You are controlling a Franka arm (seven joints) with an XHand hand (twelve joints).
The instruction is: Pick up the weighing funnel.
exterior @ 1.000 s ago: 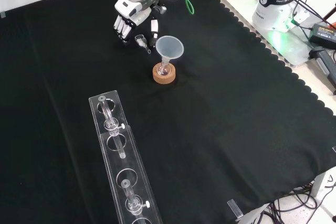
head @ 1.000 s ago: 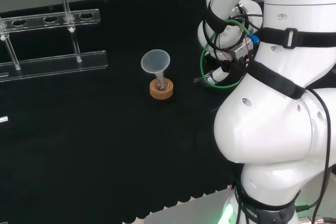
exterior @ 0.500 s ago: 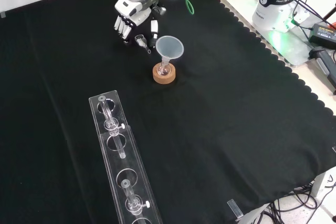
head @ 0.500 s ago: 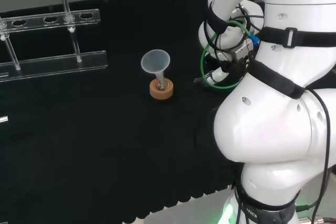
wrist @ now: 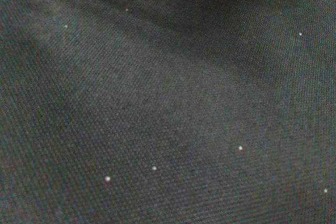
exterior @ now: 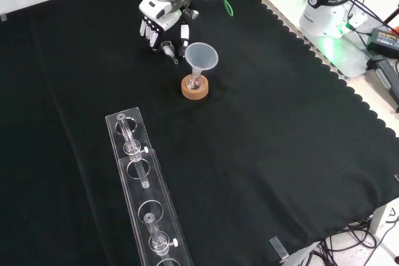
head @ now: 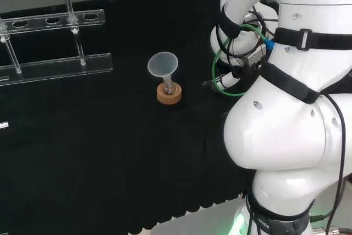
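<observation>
Robot hand (exterior: 157, 22) has crept a little up and to the right in the front view since a second ago, while the weighing funnel (exterior: 168, 47) hasn't budged. Its fingers (exterior: 151, 34) hang down pretty much straight, with nothing gripped as far as I can see. The little clear piece sits between them and the thumb. I can't tell if anything is touching it.

Room to move: the big funnel (exterior: 201, 57) stands just to the right of the weighing funnel in that view, so it's tight on that side. Everything below and right of it is bare black cloth out to the scalloped edge (exterior: 349, 91). The long clear rack (exterior: 143, 197) is well apart, down at the lower left.

Count-wise, there's one weighing funnel and one big funnel. There's also one small flask (exterior: 196, 81) on one cork ring (exterior: 194, 90), and one rack with a few glass tubes I can't count reliably.

The surface (exterior: 280, 129) is flat and dark, with pale specks up close in the wrist view. Cables lie past the edge.
</observation>
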